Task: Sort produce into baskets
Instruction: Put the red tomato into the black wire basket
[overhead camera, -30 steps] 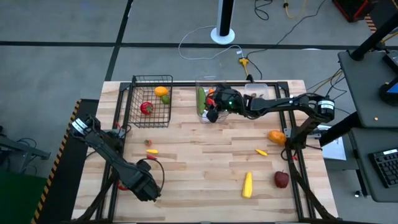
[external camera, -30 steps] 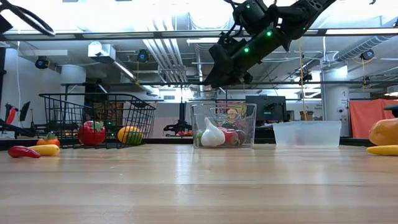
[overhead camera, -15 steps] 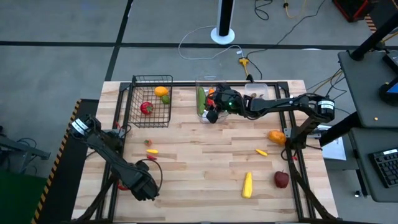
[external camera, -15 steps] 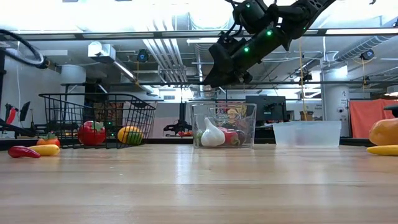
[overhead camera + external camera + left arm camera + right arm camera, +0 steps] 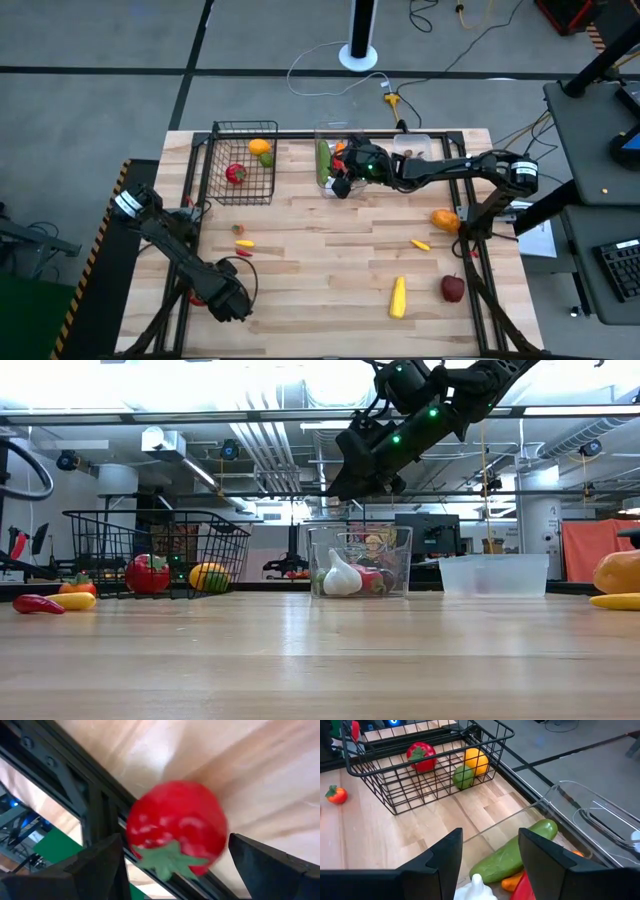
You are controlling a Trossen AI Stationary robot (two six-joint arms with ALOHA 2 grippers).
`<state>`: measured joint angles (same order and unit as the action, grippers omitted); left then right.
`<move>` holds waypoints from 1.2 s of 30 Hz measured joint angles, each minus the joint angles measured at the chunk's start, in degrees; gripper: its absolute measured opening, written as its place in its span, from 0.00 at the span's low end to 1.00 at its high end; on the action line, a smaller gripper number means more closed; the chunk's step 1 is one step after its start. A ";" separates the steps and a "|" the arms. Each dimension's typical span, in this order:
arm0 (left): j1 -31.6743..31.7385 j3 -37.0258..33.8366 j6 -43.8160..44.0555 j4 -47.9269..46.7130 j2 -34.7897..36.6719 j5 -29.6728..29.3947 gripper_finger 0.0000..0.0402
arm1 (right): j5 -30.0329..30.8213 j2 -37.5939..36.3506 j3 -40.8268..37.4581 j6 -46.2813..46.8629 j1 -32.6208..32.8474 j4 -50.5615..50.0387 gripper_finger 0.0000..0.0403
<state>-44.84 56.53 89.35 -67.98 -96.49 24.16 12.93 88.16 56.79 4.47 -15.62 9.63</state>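
Note:
A red tomato (image 5: pixel 175 827) with a green calyx lies on the table's near left part, beside a dark frame rail (image 5: pixel 80 795). My left gripper (image 5: pixel 175 839) stands open with one finger on either side of the tomato, pointing steeply down; in the high view my left gripper (image 5: pixel 214 300) is next to the tomato (image 5: pixel 197 298). My right gripper (image 5: pixel 490 835) hangs open and holds nothing above the tall clear bin (image 5: pixel 335 160), which contains a cucumber (image 5: pixel 512 852) and garlic (image 5: pixel 341 577). The black wire basket (image 5: pixel 243 160) holds a red, an orange and a green piece.
A shallow clear bin (image 5: pixel 420 148) stands at the far right. Loose produce lies on the table: an orange pepper (image 5: pixel 445 219), a small yellow pepper (image 5: pixel 421 244), a yellow squash (image 5: pixel 398 296), a red apple (image 5: pixel 453 288), and small pieces (image 5: pixel 243 243) near the basket.
My left gripper has sunk toward the table at its near left part, shifting a little toward the left edge. My right gripper has kept still over the tall bin.

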 joint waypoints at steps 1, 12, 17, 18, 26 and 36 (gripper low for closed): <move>-0.01 -0.45 -0.13 0.04 0.00 0.00 0.87 | 0.00 0.00 -0.01 0.00 0.00 -0.03 0.46; -0.13 -4.52 -0.45 8.26 0.00 -0.40 0.87 | 0.02 0.00 -0.01 0.01 0.13 -0.13 0.46; -0.13 -4.20 -0.87 8.36 0.02 -0.95 0.83 | 0.02 -0.02 -0.01 0.02 0.13 -0.15 0.46; -0.13 -3.94 -1.29 8.40 0.02 -1.01 0.82 | 0.02 -0.02 0.00 0.02 0.13 -0.15 0.46; -0.13 -2.20 -3.36 8.03 0.04 -1.22 0.78 | 0.02 -0.02 0.00 0.07 0.13 -0.45 0.46; 0.00 7.06 -11.24 6.34 0.04 -5.82 0.77 | 0.02 -0.02 0.00 0.09 0.13 -2.19 0.46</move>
<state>-44.84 63.60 78.11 -61.63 -96.44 18.34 12.95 88.14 56.80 4.56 -15.49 7.44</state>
